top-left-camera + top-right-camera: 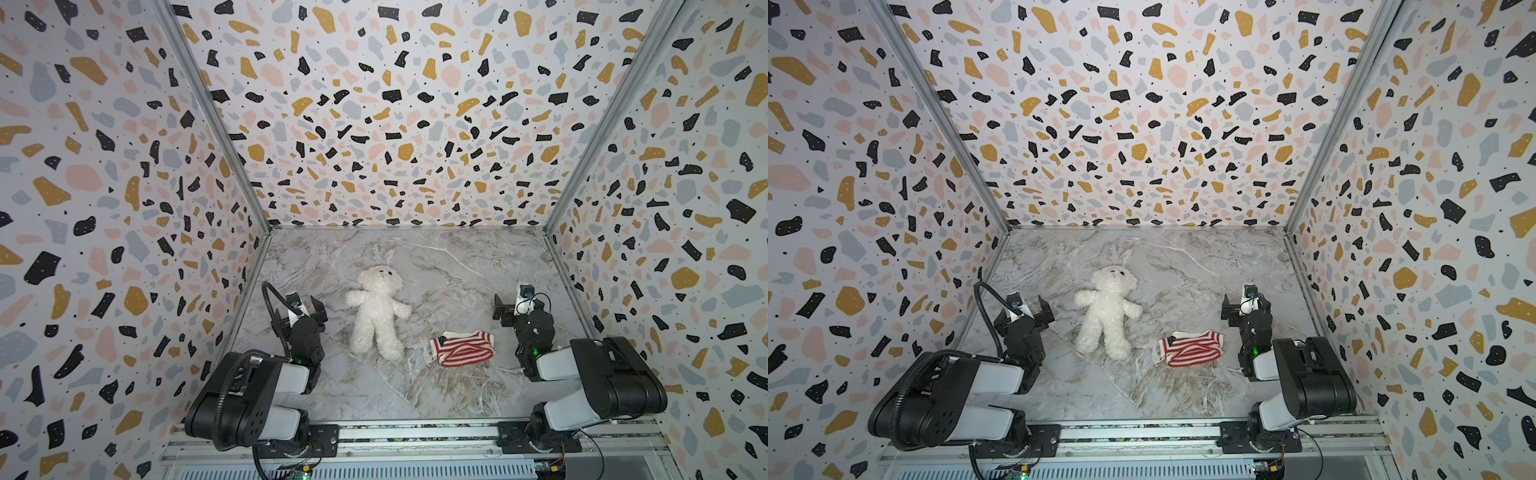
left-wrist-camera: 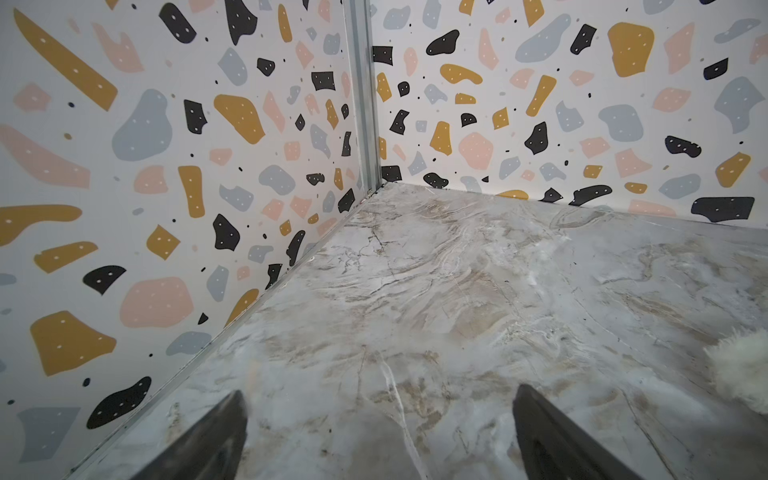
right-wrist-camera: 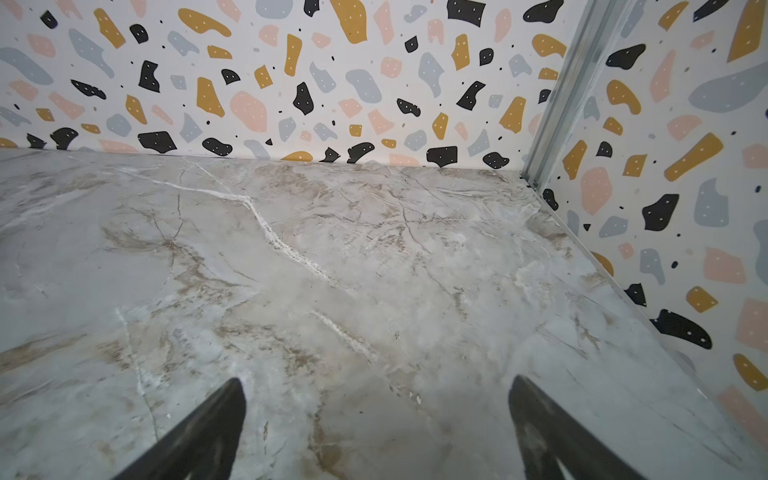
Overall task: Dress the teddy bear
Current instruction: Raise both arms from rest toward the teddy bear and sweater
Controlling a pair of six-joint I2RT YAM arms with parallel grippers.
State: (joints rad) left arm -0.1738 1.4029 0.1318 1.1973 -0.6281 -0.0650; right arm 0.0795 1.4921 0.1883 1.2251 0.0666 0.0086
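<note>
We see the teddy bear (image 1: 376,316) (image 1: 1106,313) lying on its back near the middle of the marble-patterned table (image 1: 436,266), face up. Its long axis runs from near to far. The head points toward the far wall and leans slightly to the right in both top views, and the legs point toward the arm bases. Its stubby arms are spread out to the sides.

The left gripper (image 1: 305,309) (image 2: 378,399) stands just beside the bear's arm, its jaws spread wide with nothing between them. We see only a tuft of white fur (image 2: 744,374) at the edge of the left wrist view. The right gripper (image 1: 513,307) (image 3: 376,386) is also spread wide and empty over bare table, well apart from the bear.

The bear is fluffy white plush with round ears and a black nose and eyes. A crumpled red-and-white striped knit top (image 1: 463,348) (image 1: 1192,348) with a navy starred patch lies near the bear's legs, not touching them.
</note>
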